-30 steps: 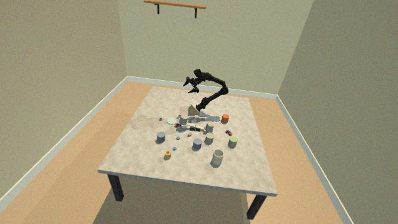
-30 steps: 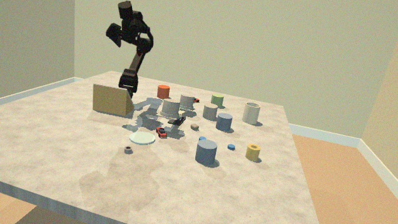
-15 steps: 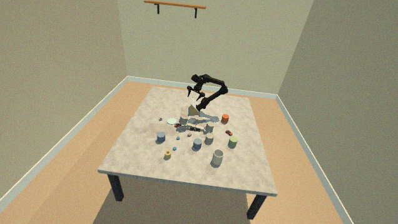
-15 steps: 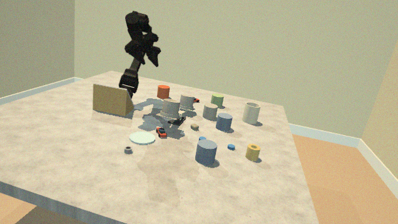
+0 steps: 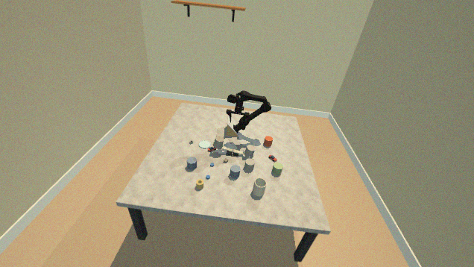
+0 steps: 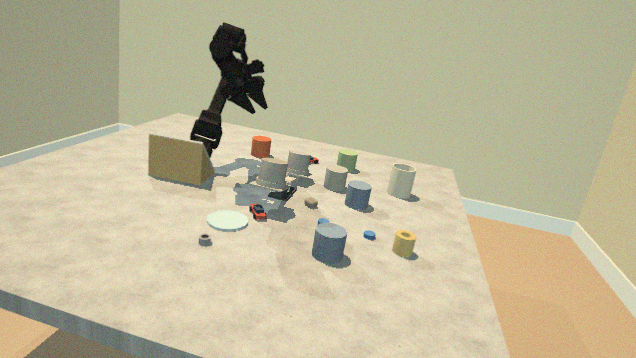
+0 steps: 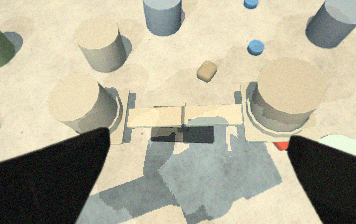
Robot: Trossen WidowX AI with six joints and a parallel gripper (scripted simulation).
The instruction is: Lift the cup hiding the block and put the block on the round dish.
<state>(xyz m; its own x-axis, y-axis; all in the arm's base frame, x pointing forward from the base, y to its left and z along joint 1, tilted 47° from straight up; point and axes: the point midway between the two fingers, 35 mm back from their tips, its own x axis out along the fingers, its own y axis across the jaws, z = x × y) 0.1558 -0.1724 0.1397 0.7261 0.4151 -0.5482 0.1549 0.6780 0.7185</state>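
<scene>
My gripper [image 5: 238,122] [image 6: 260,109] [image 7: 198,140] is open and empty, pointing down high above the balance. The balance beam [image 5: 235,152] [image 7: 155,117] carries a cup on each end. The beige-grey cup on the dish side [image 5: 218,142] [image 6: 272,175] [image 7: 290,87] looks larger in the wrist view and appears to stand higher. The other beige-grey cup [image 5: 250,151] [image 6: 298,162] [image 7: 77,102] appears lower, so the beam looks tilted. The pale round dish [image 5: 204,145] [image 6: 227,220] [image 7: 341,143] has nothing on it. The hidden block is not visible.
A tan wedge [image 5: 230,132] [image 6: 175,160] stands near the arm base. A red toy car [image 6: 258,211] lies between dish and balance. A loose beige cylinder [image 6: 335,179] [image 7: 101,47], blue cylinders [image 6: 358,196] [image 6: 329,243] and a brown lump [image 6: 311,203] [image 7: 206,71] are nearby.
</scene>
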